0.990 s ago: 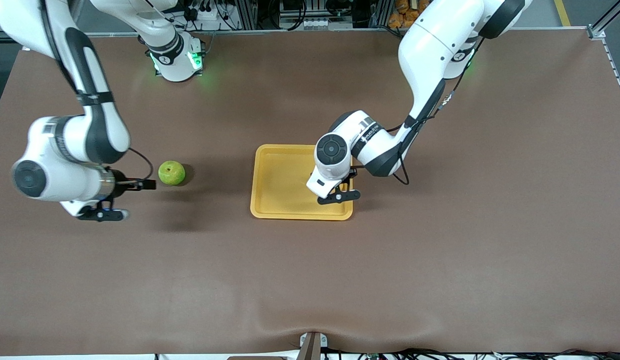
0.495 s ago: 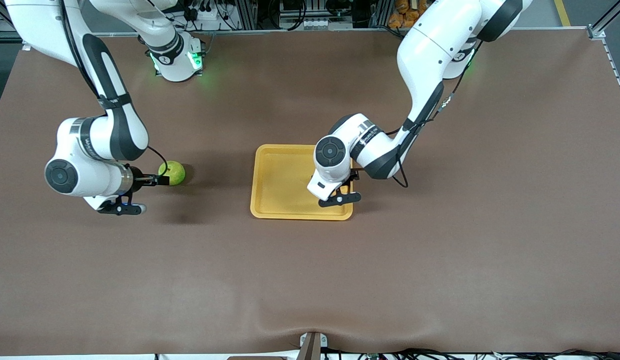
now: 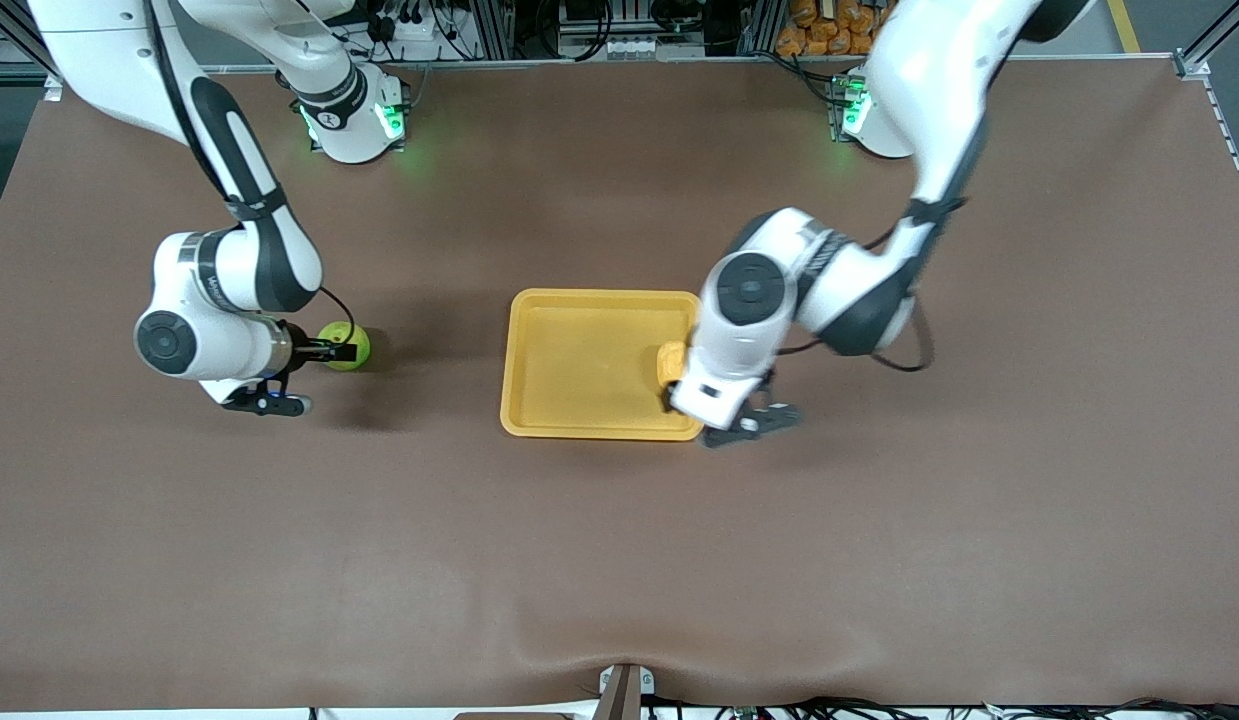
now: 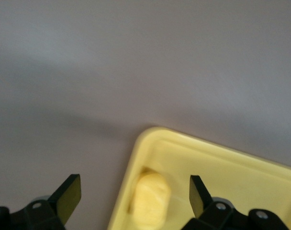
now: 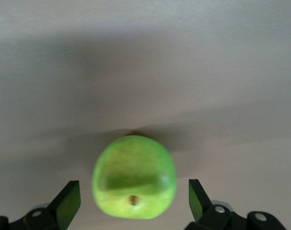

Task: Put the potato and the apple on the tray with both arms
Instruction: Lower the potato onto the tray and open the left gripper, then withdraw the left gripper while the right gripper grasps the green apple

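Observation:
The yellow tray (image 3: 579, 360) lies at the table's middle. The yellow-tan potato (image 3: 671, 362) lies in it against the rim toward the left arm's end, and shows in the left wrist view (image 4: 150, 199). My left gripper (image 3: 699, 388) (image 4: 134, 194) is open and empty, up over that rim and the potato. The green apple (image 3: 347, 347) sits on the table toward the right arm's end, stem dimple showing in the right wrist view (image 5: 134, 177). My right gripper (image 3: 314, 368) (image 5: 133, 199) is open, still above and short of the apple without touching it.
The brown table (image 3: 619, 560) stretches wide around the tray. The arms' bases (image 3: 354, 120) stand along the edge farthest from the front camera. A small bracket (image 3: 624, 690) sits at the nearest edge.
My right arm has moved toward the apple but its open fingers don't flank it yet. My left gripper has pulled away toward the left arm's end, uncovering the potato left in the tray.

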You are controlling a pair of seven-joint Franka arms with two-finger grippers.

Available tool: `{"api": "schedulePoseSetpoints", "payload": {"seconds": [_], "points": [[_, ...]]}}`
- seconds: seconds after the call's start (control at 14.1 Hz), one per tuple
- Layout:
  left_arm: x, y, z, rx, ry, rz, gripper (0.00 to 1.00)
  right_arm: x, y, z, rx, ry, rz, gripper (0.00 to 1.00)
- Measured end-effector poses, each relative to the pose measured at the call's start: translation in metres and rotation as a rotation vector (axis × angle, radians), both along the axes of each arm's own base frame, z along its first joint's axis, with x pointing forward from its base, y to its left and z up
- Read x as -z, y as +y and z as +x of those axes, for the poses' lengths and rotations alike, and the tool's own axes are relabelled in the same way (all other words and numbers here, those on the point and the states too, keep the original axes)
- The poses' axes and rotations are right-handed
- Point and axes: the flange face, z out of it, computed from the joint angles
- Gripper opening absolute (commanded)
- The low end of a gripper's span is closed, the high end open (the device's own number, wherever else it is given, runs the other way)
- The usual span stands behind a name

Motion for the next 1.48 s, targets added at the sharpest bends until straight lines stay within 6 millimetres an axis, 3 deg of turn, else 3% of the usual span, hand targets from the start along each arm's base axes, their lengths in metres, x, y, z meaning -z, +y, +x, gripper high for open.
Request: {"api": "schedulePoseSetpoints", "payload": {"seconds": [0.21, 0.42, 0.57, 0.78, 1.13, 1.48], "points": [[-0.047, 0.071, 0.024, 0.009, 0.000, 0.033, 1.00, 0.007, 0.025, -0.005, -0.008, -0.040, -0.013, 1.00], [-0.085, 0.141, 0.046, 0.008, -0.039, 0.031, 1.00, 0.007, 0.021, -0.006, -0.014, -0.042, -0.021, 1.00], [-0.108, 0.172, 0.053, 0.012, -0.068, 0.030, 1.00, 0.005, 0.018, -0.008, -0.051, -0.016, -0.053, 1.00], [-0.143, 0.206, 0.051, 0.051, -0.094, 0.042, 1.00, -0.003, 0.014, -0.006, -0.061, 0.018, -0.071, 1.00], [-0.183, 0.240, 0.031, 0.189, -0.062, 0.081, 1.00, 0.002, 0.010, -0.009, -0.056, 0.022, -0.072, 1.00], [-0.219, 0.285, -0.011, 0.283, -0.037, 0.068, 1.00, 0.009, 0.010, -0.014, -0.056, 0.013, -0.072, 1.00]]}}
